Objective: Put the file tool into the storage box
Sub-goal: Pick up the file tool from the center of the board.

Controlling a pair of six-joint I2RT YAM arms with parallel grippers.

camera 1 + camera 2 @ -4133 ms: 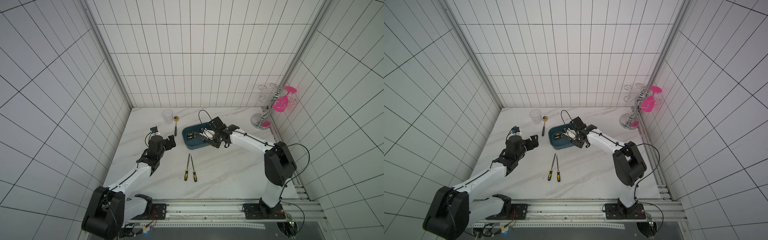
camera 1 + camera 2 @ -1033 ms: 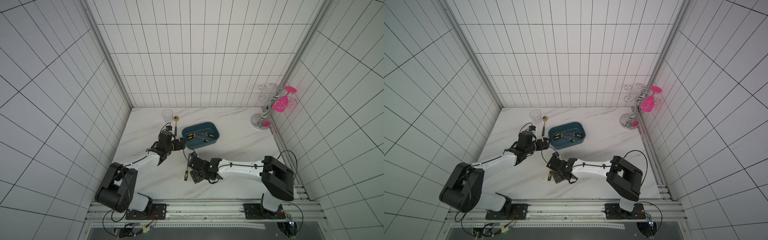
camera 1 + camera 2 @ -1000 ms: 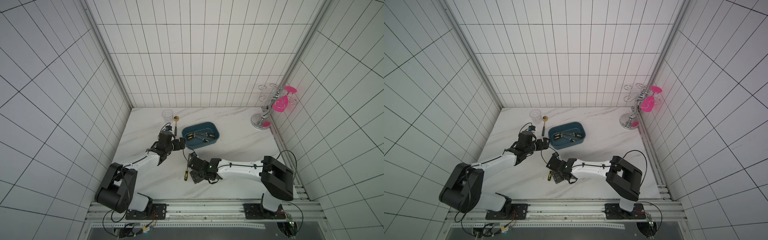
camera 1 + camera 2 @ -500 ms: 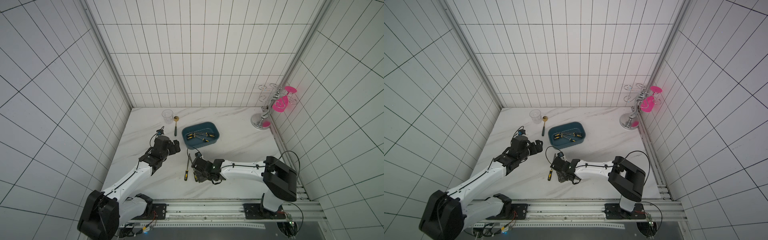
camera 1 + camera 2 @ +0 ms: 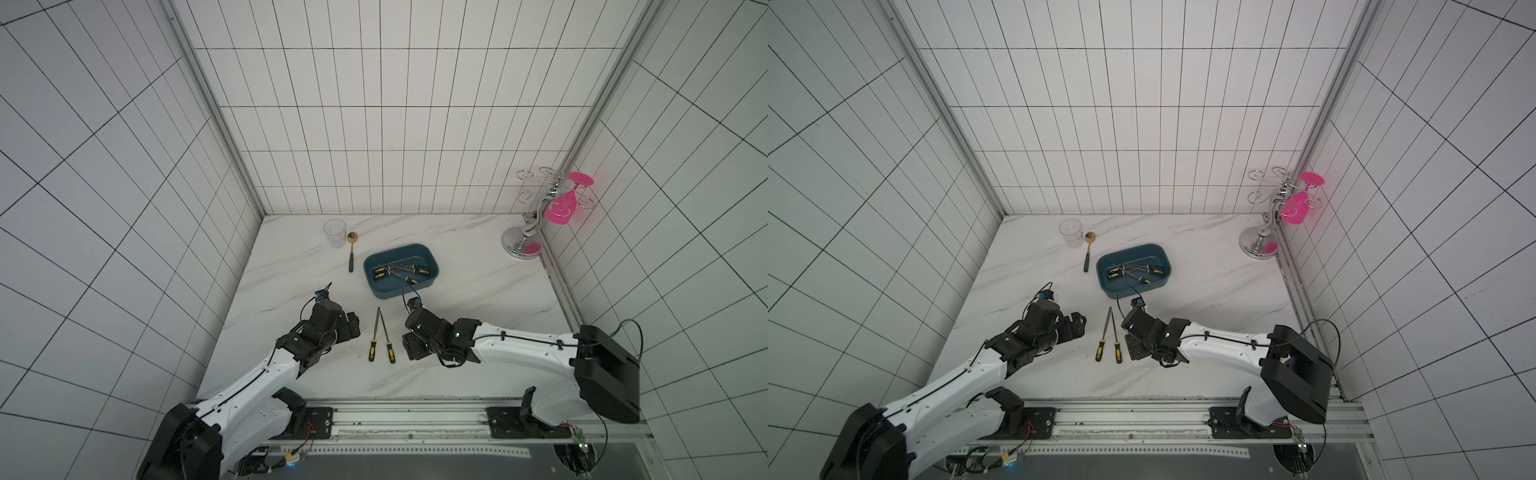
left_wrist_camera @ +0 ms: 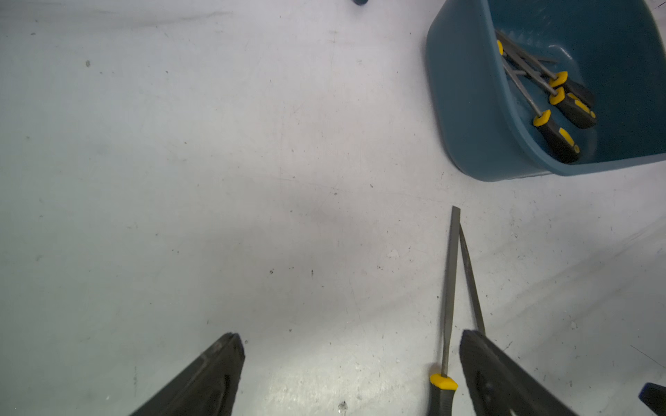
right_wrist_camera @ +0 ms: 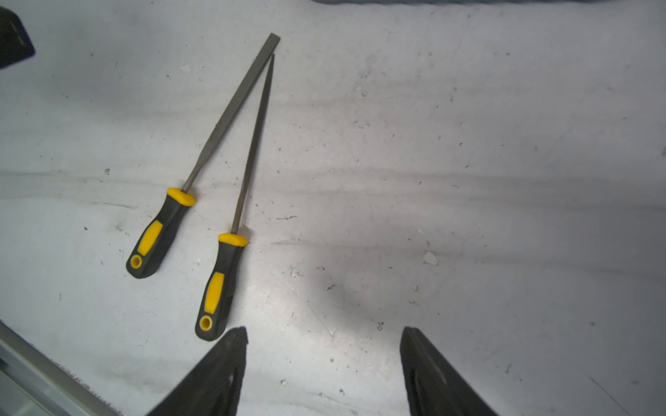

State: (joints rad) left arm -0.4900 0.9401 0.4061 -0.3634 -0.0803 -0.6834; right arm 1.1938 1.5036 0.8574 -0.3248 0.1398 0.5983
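Two file tools with black-and-yellow handles lie side by side on the marble table, a flat one (image 5: 377, 328) (image 7: 229, 112) and a pointed one (image 5: 387, 334) (image 7: 252, 144). The storage box (image 5: 432, 266) (image 5: 1165, 259) (image 6: 465, 108) stands just beyond their tips with several files inside. My left gripper (image 5: 353, 326) (image 6: 351, 360) is open low at the left of the pair; the flat file's handle (image 6: 443, 390) lies just inside one finger. My right gripper (image 5: 415, 351) (image 7: 324, 345) is open at the right of the pair, with only bare table between its fingers.
A clear glass (image 5: 334, 232) and a gold spoon (image 5: 351, 249) sit at the back left of the box. A chrome rack (image 5: 525, 245) holding a pink glass (image 5: 561, 208) stands in the back right corner. A metal rail (image 5: 415, 415) runs along the table's front edge.
My left gripper has drawn back from the box's left end toward the front, down beside the files. My right gripper has shifted slightly right of the files and opened a lot.
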